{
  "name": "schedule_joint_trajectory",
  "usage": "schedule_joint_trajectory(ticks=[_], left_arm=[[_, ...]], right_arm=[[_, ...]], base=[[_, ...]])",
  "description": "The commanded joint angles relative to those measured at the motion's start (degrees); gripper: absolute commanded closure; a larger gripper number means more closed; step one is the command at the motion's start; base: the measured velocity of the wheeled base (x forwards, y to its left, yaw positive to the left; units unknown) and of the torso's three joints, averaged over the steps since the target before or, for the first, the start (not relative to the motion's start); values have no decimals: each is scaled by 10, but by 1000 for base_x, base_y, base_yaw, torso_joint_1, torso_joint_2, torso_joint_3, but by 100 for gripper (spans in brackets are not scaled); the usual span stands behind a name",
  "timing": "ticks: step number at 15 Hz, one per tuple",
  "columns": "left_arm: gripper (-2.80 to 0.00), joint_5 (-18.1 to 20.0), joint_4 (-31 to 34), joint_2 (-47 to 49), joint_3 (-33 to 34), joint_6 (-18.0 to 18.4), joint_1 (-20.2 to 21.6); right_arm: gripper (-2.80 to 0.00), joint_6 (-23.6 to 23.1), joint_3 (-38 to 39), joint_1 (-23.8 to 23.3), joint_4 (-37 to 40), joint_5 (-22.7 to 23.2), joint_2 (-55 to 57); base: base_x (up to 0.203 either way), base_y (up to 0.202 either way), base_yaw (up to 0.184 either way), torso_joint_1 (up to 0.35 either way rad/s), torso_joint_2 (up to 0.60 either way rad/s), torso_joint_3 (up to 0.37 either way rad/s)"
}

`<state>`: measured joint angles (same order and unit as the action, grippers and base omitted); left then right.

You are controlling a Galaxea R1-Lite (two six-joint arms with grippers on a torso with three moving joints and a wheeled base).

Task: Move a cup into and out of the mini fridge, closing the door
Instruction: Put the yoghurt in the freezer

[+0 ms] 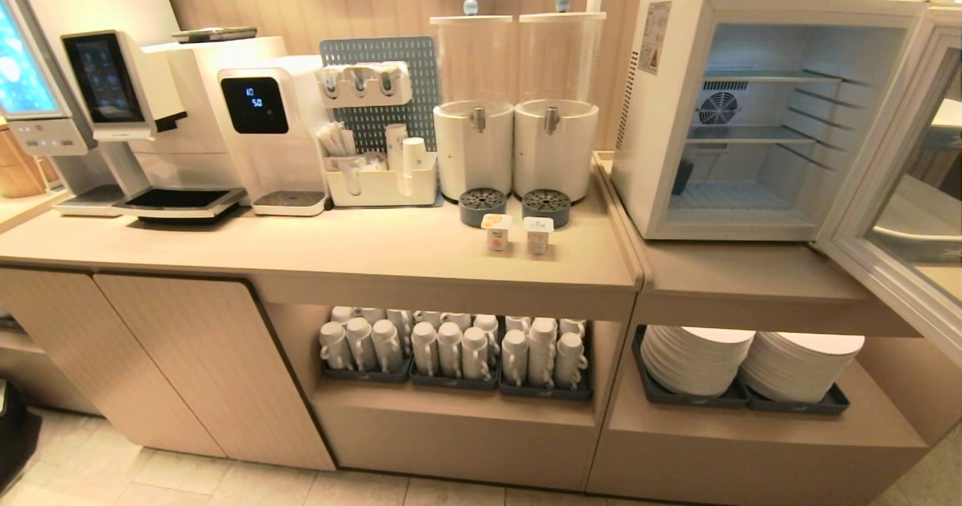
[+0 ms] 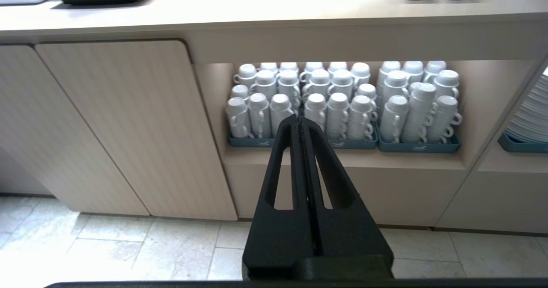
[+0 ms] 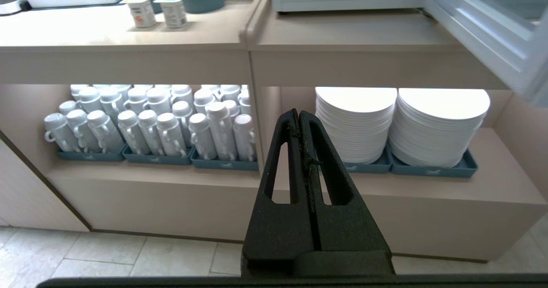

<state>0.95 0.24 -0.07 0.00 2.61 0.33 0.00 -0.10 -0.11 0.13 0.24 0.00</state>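
Observation:
The white mini fridge (image 1: 661, 115) stands on the right countertop with its door (image 1: 890, 145) swung wide open to the right; wire shelves and a round fan (image 1: 718, 107) show inside, and no cup is in it. Two small foil-lidded cups, one orange-labelled (image 1: 496, 231) and one grey-labelled (image 1: 537, 235), stand on the counter left of the fridge. Neither arm shows in the head view. My left gripper (image 2: 299, 119) is shut and empty, low before the mug shelf. My right gripper (image 3: 298, 113) is also shut and empty, below the counter, with the door's lower edge (image 3: 483, 27) above it.
Two drink dispensers (image 1: 518, 145) with round drip trays stand behind the small cups. Coffee machines (image 1: 173, 115) and a condiment rack (image 1: 379, 168) fill the counter's left. Under the counter sit trays of stacked white mugs (image 1: 451, 348) and stacked plates (image 1: 751, 363).

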Motion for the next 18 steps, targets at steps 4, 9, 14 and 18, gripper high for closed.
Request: schedule_joint_trajectory(ticks=[4, 9, 14, 18], left_arm=[[0, -1, 0, 1, 1, -5, 0], [0, -6, -1, 1, 1, -3, 0], [0, -6, -1, 1, 1, -1, 0], [0, -6, -1, 1, 1, -1, 0]], right_arm=[[0, 0, 0, 1, 0, 0, 1], [0, 1, 0, 0, 0, 0, 1], [0, 1, 0, 0, 0, 0, 1], [0, 1, 0, 0, 0, 0, 1]], base=[[0, 193, 0, 0, 2, 1], [0, 44, 0, 1, 1, 1], [165, 1, -2, -1, 3, 1], [192, 0, 0, 2, 4, 0]])
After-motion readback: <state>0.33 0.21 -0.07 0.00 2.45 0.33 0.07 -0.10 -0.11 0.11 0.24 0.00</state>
